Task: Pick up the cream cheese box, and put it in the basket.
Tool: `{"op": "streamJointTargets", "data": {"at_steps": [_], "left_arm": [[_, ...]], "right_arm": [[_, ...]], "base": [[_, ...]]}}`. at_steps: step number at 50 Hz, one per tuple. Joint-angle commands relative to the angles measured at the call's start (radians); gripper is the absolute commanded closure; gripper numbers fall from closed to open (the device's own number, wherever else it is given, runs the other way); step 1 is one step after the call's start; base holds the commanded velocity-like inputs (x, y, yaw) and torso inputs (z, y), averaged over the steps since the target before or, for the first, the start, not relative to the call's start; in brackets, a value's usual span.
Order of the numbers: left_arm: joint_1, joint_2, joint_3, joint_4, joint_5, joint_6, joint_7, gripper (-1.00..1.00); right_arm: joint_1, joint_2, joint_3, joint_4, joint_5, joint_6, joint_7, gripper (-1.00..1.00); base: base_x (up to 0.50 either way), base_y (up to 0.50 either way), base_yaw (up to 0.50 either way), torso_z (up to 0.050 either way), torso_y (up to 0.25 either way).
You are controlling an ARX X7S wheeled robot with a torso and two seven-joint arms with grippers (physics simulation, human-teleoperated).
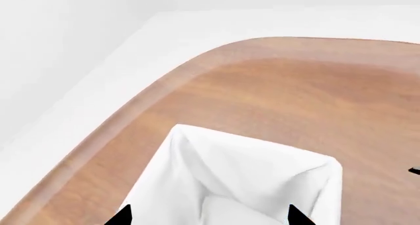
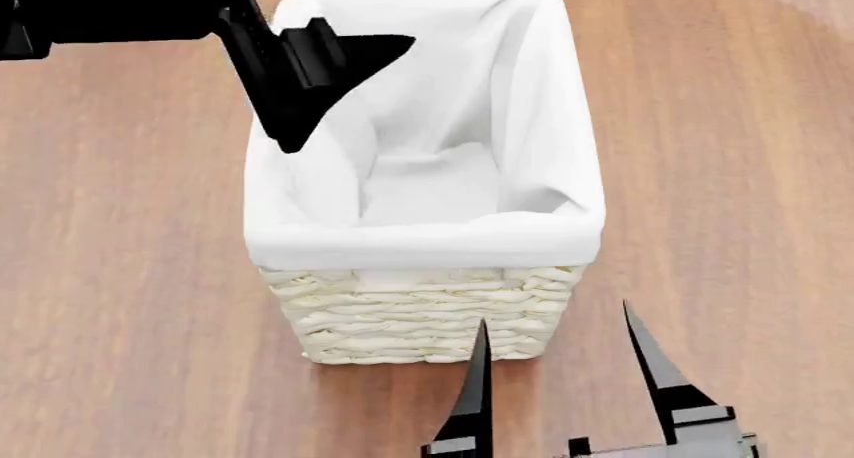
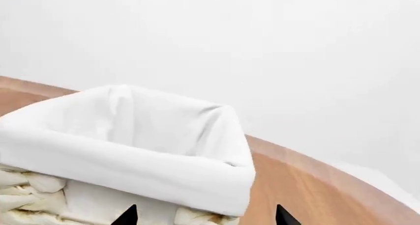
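Fingers of the right gripper (image 2: 554,358) stand apart and empty just before the basket's (image 2: 424,318) near wall, likely parked clear of the drop. Farther off, the left gripper's (image 2: 327,78) fingers hang over the rim, also spread with nothing between them. No box shows anywhere; it probably lies out of view outside the basket, on the wooden counter (image 2: 120,278).

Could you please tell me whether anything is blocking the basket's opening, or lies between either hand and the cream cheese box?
Nothing visible blocks the tall cream wicker basket; its white-lined opening shows only cloth. The cream cheese box appears in no view, so neither hand's path to it can be judged.
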Motion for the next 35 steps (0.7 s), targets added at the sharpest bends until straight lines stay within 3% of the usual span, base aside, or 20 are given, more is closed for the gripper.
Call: {"op": "streamJointTargets", "data": {"at_steps": [1,13,26,28,35], "left_arm": [[-0.029,-0.212,-0.119,0.343,-0.141,-0.047,-0.170,-1.00],[0.058,-0.286,-0.187,0.464,-0.157,0.060,-0.286,-1.00],[0.040,-0.334,-0.252,0.538,-0.207,0.078,-0.358,-1.00],[0.037,-0.339,-0.257,0.548,-0.216,0.077,-0.358,-1.00],[0.005,-0.365,-0.296,0.617,-0.253,0.074,-0.400,-1.00]], "right_arm": [[0.076,0.038,0.052,-0.187,-0.020,0.142,0.027,-1.00],[0.221,0.060,0.110,-0.376,0.007,0.323,0.024,-1.00],[0.618,0.073,0.271,-0.615,0.180,0.729,0.017,-1.00],[0.637,0.102,0.262,-0.615,0.205,0.728,0.058,-1.00],[0.809,0.358,0.202,-0.615,0.568,0.674,0.399,-1.00]], "base": [[0.00,0.00,0.00,0.000,0.000],[0.00,0.00,0.00,0.000,0.000],[0.00,0.00,0.00,0.000,0.000],[0.00,0.00,0.00,0.000,0.000],[0.00,0.00,0.00,0.000,0.000]]}}
